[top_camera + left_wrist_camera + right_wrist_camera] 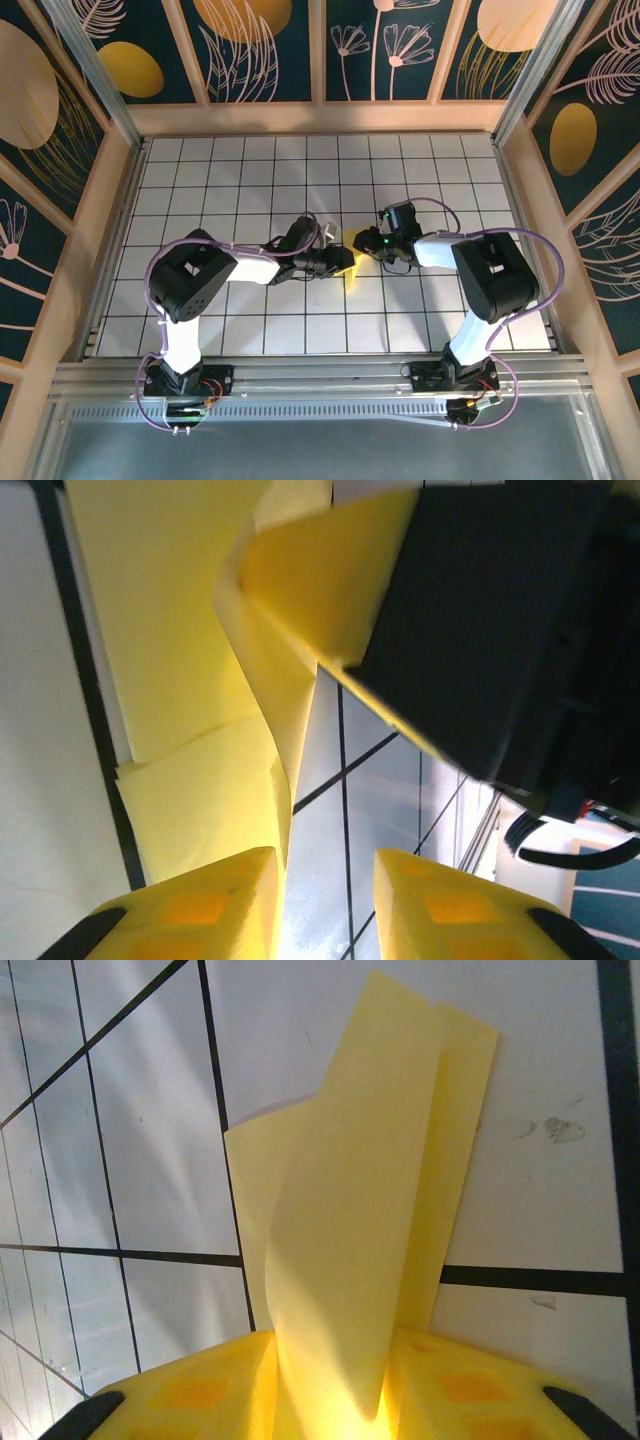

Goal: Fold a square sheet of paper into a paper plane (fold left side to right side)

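Paper (350,1210) edges rise loose in right pincer (332,1365) amid open tabletop (200,180).

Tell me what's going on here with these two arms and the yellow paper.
They are folding a yellow sheet of paper in the middle of the tiled table. The right gripper has a raised flap of the sheet loose between its open fingers. The left gripper sits close beside the paper with its jaws apart, gripping nothing. The sheet is creased and partly lifted, not yet a plane.
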`<state>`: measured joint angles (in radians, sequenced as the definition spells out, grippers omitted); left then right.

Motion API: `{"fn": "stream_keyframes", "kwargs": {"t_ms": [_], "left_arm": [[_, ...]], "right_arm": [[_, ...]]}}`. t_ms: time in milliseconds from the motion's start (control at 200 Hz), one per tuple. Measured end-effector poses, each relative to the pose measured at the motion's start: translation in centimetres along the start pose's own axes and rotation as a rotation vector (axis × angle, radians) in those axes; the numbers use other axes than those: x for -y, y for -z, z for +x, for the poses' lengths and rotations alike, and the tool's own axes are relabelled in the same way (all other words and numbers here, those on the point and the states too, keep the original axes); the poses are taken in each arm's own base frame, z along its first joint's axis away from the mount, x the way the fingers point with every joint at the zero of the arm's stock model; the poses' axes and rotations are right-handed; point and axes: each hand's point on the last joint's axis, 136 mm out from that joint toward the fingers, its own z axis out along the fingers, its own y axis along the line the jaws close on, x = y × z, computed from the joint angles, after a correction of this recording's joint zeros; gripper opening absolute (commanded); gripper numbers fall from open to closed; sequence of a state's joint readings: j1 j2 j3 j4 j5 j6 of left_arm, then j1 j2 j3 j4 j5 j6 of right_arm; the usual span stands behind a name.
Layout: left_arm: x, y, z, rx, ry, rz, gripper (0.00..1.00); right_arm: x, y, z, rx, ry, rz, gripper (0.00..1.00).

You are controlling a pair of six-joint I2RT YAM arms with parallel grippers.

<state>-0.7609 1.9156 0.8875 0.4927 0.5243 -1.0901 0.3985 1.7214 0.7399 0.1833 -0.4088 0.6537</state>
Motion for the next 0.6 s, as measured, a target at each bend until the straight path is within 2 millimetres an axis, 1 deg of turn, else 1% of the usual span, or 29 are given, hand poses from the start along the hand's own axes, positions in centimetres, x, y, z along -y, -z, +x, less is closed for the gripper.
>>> {"fn": "stream_keyframes", "kwargs": {"t_ms": [160, 295, 475, 600], "left_arm": [[-0.3, 0.4, -1.0, 0.021, 0.016, 0.005, 0.34], [-0.9, -0.3, -0.9, 0.003, 0.023, 0.001, 0.33], [-1.7, -1.3, -1.1, -0.007, 0.033, -0.011, 0.30], [-1.8, -1.5, -1.2, -0.007, 0.032, -0.011, 0.27]], "right_arm": [[0.0, 0.0, 0.0, 0.000, 0.000, 0.000, 0.34], [0.0, 0.0, 0.0, 0.000, 0.000, 0.000, 0.34], [0.0, 0.0, 0.0, 0.000, 0.000, 0.000, 0.34], [0.0, 0.0, 0.0, 0.000, 0.000, 0.000, 0.34]]}}
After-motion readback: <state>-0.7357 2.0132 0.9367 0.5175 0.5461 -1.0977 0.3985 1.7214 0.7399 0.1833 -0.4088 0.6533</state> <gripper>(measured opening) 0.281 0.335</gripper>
